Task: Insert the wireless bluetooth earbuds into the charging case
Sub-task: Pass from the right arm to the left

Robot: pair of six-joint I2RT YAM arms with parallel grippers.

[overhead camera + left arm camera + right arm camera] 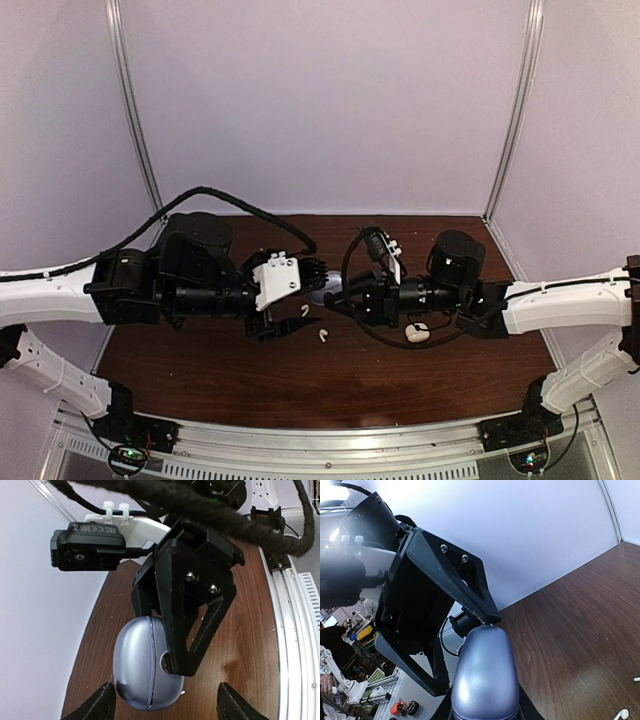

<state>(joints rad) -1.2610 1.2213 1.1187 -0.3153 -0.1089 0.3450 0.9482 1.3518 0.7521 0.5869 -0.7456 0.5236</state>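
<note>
Bluish case point(482, 680), closed, sits clamped between the fingers of the right pincer point(162, 650), held clear of the table point(250, 630). Left pincer point(169, 711) faces it tip to tip, jaws spread wide and gripping nothing, the case just ahead of its tips. Two white earbuds point(305, 310) lie on the wood just beside the left pincer, toward the arm bases, apart from the case.

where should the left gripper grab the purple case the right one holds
Probably the bare rounded half of the purple charging case, from the side opposite the right gripper: its fingers cover the other half, and the open left gripper faces it.
</note>
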